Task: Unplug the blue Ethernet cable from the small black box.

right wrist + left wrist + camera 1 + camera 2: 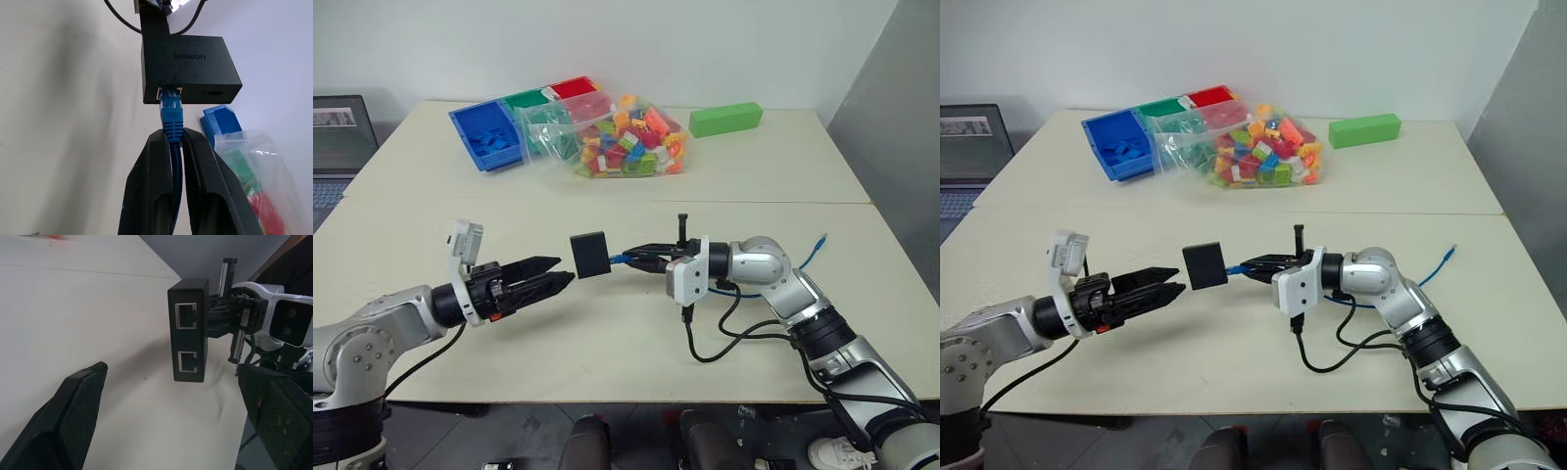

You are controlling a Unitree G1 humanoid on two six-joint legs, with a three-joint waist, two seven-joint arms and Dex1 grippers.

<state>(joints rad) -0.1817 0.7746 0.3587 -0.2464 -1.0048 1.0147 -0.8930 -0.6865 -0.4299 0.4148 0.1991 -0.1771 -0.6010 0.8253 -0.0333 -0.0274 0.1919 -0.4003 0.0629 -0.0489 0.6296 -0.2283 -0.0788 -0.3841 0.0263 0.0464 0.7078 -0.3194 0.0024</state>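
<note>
The right gripper (177, 142) was clamped on the blue cable (172, 115), box (590, 254) lifted; left gripper (560, 273), jaws apart, probably needed to grasp the box.

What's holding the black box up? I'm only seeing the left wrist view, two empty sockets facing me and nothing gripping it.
Observer: The right gripper is shut on the blue Ethernet cable just behind its plug, which is still seated in the far side of the small black box. The box hangs off the table on that plug.
Operator: Is my left gripper touching the box?
Observer: No. The left gripper is open, with its fingertips just short of the box.
Operator: Where does the cable's other end go?
Observer: It trails behind the right arm; its free end lies on the table.
</note>
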